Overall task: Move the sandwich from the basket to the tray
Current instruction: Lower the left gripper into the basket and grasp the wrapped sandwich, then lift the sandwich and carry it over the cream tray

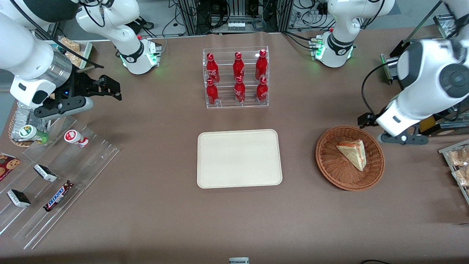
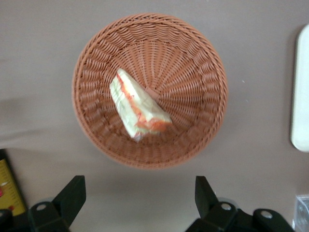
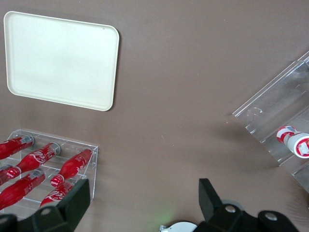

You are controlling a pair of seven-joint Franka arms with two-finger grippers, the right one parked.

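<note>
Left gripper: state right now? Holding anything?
Left gripper: open, holding nothing, jaws spread wide, hovering above the table beside the basket; sandwich lies in the basket.

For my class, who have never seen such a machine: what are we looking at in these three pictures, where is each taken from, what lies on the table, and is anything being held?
These are two white robot arms at a brown table. One picture looks at them from the front; the other two come from cameras on each arm's wrist.

The working arm's pincer hangs open above the table beside a round wicker basket and holds nothing. In the basket lies a wrapped sandwich, a pale wedge with red-orange filling.

A bare cream tray lies mid-table. Farther from the front camera stands a clear rack of red bottles. Toward the parked arm's end are clear racks with snack bars.
</note>
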